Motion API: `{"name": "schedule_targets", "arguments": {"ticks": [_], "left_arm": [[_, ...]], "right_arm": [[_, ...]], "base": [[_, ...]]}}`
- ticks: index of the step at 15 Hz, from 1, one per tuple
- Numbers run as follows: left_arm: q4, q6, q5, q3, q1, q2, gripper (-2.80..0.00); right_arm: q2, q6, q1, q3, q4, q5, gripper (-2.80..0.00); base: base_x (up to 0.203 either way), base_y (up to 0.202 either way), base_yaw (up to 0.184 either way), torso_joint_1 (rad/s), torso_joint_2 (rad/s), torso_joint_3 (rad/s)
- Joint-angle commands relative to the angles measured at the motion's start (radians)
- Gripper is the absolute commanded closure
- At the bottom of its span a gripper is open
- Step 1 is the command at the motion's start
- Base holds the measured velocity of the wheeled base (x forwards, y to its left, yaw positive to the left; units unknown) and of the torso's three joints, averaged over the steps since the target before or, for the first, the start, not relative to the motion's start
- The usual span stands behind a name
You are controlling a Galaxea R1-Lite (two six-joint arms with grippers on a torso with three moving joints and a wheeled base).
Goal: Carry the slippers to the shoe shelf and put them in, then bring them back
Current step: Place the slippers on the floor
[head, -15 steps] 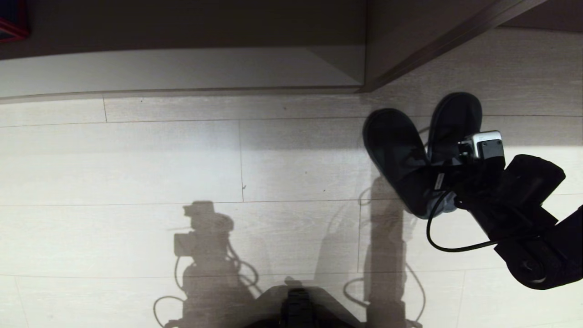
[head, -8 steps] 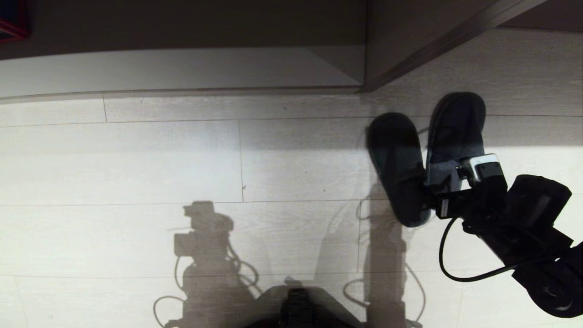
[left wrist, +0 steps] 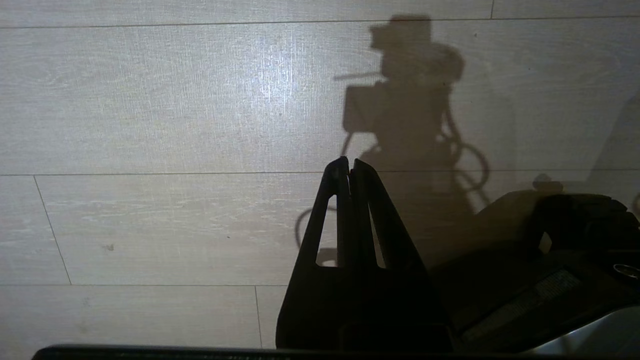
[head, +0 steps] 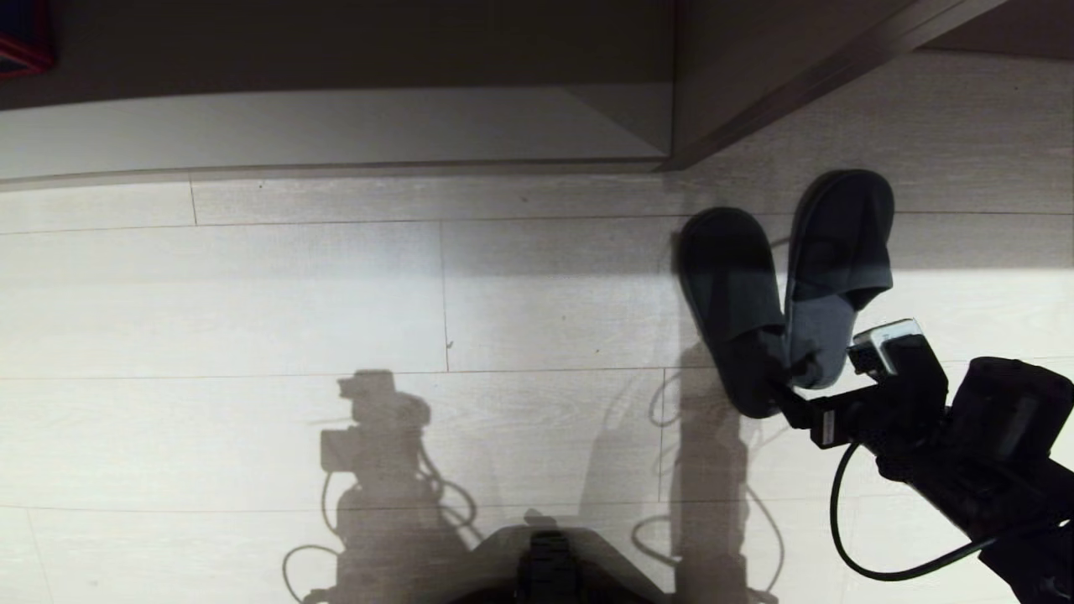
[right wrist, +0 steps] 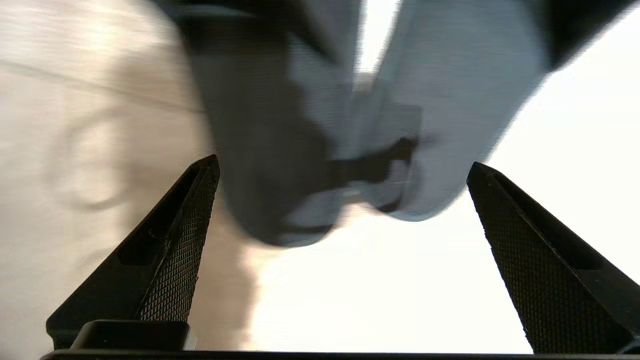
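Pale plank floor, shoe shelf (head: 336, 126) across top of frame. Slippers (head: 784, 285) now lie on floor upper right, outside shelf, heels touching. My right jaws (head: 797, 394) wide, empty, backed off heels; release done. Left jaws (left wrist: 349, 172) closed, parked.

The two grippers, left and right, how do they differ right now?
The left gripper is shut, fingers pressed together; the right gripper is open wide. The left hangs over bare floor; the right sits just behind the heels of the slippers, holding nothing. Both have black, tapered fingers.
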Motion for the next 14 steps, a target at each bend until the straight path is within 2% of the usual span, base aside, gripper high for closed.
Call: {"name": "schedule_targets", "arguments": {"ticks": [1,2,5,6,10,12,14], "left_arm": [[0.000,0.000,0.000,0.000,0.001,0.001,0.00],[0.000,0.000,0.000,0.000,0.000,0.001,0.00],[0.000,0.000,0.000,0.000,0.001,0.001,0.00],[0.000,0.000,0.000,0.000,0.001,0.000,0.00],[0.000,0.000,0.000,0.000,0.000,0.001,0.00],[0.000,0.000,0.000,0.000,0.001,0.001,0.00],[0.000,0.000,0.000,0.000,0.000,0.000,0.00]], "right_arm": [[-0.068,0.025,0.003,0.034,-0.026,0.099,-2.80],[-0.095,0.050,0.007,0.036,-0.029,0.133,-2.80],[-0.082,0.127,0.078,-0.008,-0.033,0.147,-2.80],[-0.081,0.131,0.118,-0.041,-0.022,0.147,0.00],[-0.047,0.138,0.291,-0.190,0.131,0.120,0.00],[0.033,0.136,0.366,-0.291,0.165,0.036,0.00],[0.137,0.117,0.397,-0.388,0.187,-0.037,0.00]], "base": [[0.000,0.000,0.000,0.000,0.00,0.000],[0.000,0.000,0.000,0.000,0.00,0.000],[0.000,0.000,0.000,0.000,0.00,0.000],[0.000,0.000,0.000,0.000,0.00,0.000],[0.000,0.000,0.000,0.000,0.00,0.000],[0.000,0.000,0.000,0.000,0.00,0.000],[0.000,0.000,0.000,0.000,0.00,0.000]]}}
